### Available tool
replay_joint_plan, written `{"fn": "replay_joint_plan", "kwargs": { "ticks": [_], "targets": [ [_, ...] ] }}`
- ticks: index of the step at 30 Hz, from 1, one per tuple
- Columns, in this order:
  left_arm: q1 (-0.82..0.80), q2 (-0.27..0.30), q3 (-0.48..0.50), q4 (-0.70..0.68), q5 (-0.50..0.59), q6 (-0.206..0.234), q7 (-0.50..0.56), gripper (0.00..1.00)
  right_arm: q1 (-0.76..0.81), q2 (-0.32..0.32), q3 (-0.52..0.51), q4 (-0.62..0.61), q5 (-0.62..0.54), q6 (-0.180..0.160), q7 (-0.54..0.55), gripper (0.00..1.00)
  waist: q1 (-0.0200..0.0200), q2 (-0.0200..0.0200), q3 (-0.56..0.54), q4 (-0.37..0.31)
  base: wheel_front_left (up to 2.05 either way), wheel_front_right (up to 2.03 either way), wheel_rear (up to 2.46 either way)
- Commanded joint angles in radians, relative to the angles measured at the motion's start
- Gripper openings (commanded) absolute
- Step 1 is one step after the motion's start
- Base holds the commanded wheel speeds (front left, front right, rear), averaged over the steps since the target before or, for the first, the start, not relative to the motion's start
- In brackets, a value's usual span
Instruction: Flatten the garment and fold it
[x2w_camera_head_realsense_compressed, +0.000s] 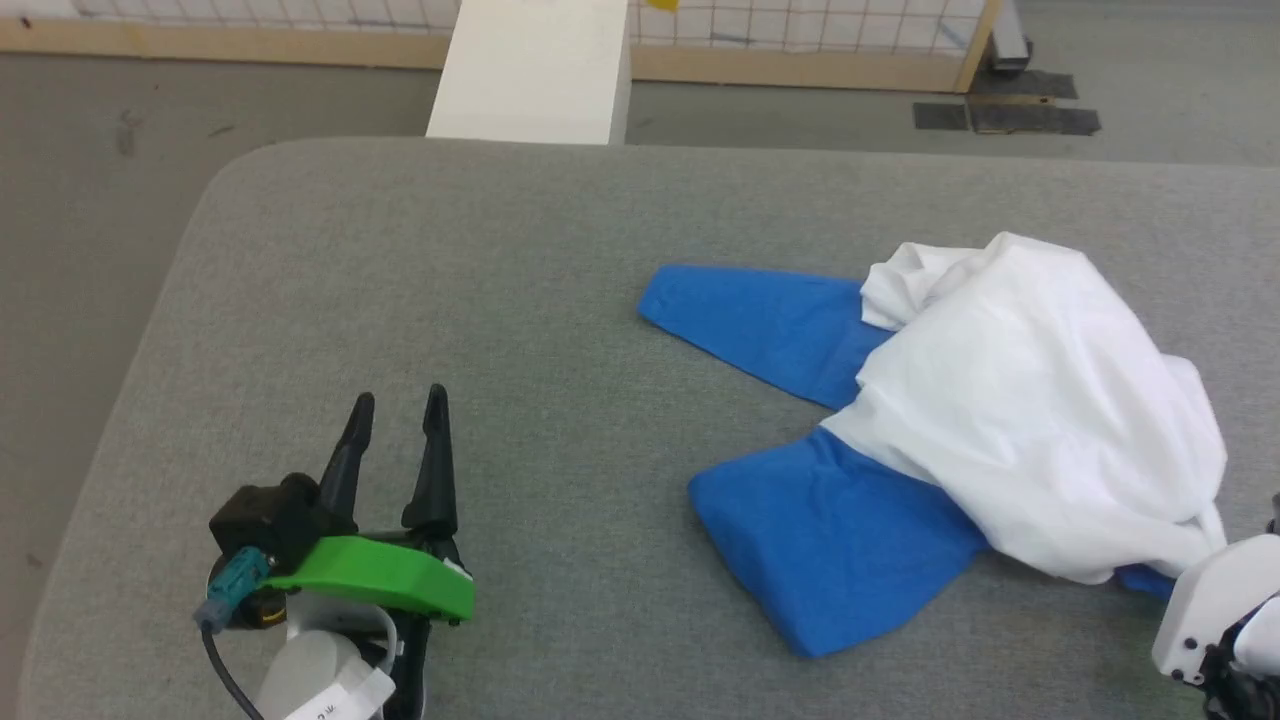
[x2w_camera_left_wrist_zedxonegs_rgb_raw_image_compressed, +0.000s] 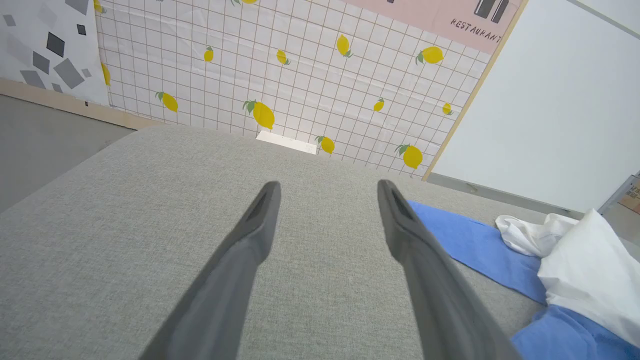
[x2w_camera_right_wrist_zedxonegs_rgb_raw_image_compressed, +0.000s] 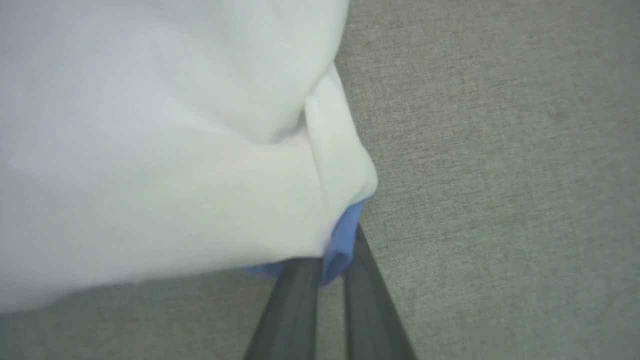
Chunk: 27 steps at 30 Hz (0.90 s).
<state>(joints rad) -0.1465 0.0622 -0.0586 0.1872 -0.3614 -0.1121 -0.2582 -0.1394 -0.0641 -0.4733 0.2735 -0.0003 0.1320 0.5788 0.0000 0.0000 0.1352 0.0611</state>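
Soft thin-cloth T-shirt (x2w_camera_head_realsense_compressed: 1040, 400): plain white body, bright blue sleeves. Padded fabric table (x2w_camera_head_realsense_compressed: 500, 300): flecked mid-grey weave. Left gripper (x2w_camera_head_realsense_compressed: 400, 396): black fingers (x2w_camera_head_realsense_compressed: 432, 460), lime-green bracket (x2w_camera_head_realsense_compressed: 380, 575), teal plug (x2w_camera_head_realsense_compressed: 235, 585). Rectangular box (x2w_camera_head_realsense_compressed: 530, 70): plain white. Wall sheet (x2w_camera_left_wrist_zedxonegs_rgb_raw_image_compressed: 310, 65): white, thin brown grid, yellow lemons with green leaves. Band (x2w_camera_left_wrist_zedxonegs_rgb_raw_image_compressed: 430, 15) above: pink, dark lettering.

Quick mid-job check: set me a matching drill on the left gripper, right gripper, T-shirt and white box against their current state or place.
1. left gripper
2. right gripper
3. T-shirt
4. white box

A. past the far edge of the table
B. shut on a blue bit of cloth
C. open, over bare tabletop
D. bunched up on the table's right side

Pairs: 1-C, 2-B, 3-D, 4-A
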Motion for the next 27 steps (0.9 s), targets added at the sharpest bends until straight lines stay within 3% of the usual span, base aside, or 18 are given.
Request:
{"fn": "replay_joint_plan", "kwargs": {
  "ticks": [1,2,10,14,17,20,27],
  "targets": [
    [0.012,-0.003,-0.002,0.005,-0.008,0.002,-0.003,1.00,0.019,0.008,0.009,-0.013,0.022,-0.001,-0.027,0.82,0.0000,0.0000,-0.018,-0.016,0.00,0.00,0.00],
    [0.012,-0.003,-0.005,0.008,-0.010,0.001,-0.002,1.00,0.024,0.010,-0.001,-0.030,0.028,-0.001,-0.056,1.00,0.0000,0.0000,-0.023,-0.018,0.00,0.00,0.00],
    [-0.051,-0.007,-0.097,-0.004,-0.043,-0.005,0.121,1.00,0.013,0.014,-0.143,-0.116,0.080,-0.001,-0.287,1.00,0.0000,0.0000,-0.042,-0.046,0.00,0.00,0.00],
    [-0.144,-0.010,-0.206,0.023,-0.086,-0.002,0.345,1.00,0.011,0.014,-0.160,-0.111,0.077,-0.001,-0.313,1.00,0.0000,0.0000,-0.035,-0.074,0.00,0.00,0.00],
    [-0.211,-0.011,-0.300,0.075,-0.101,0.037,0.606,1.00,0.014,0.014,-0.155,-0.092,0.084,-0.001,-0.319,1.00,0.0000,0.0000,-0.025,-0.095,0.00,0.00,0.00],
    [-0.254,-0.011,-0.372,0.112,-0.088,0.071,0.801,1.00,0.015,0.014,-0.146,-0.066,0.097,-0.001,-0.331,1.00,0.0000,0.0000,-0.012,-0.120,0.00,0.00,0.00],
    [-0.286,0.008,-0.502,0.201,-0.008,0.083,0.980,1.00,0.015,0.014,-0.132,-0.008,0.115,-0.001,-0.368,1.00,0.0000,0.0000,0.019,-0.160,0.00,0.00,0.00]
  ]
}}
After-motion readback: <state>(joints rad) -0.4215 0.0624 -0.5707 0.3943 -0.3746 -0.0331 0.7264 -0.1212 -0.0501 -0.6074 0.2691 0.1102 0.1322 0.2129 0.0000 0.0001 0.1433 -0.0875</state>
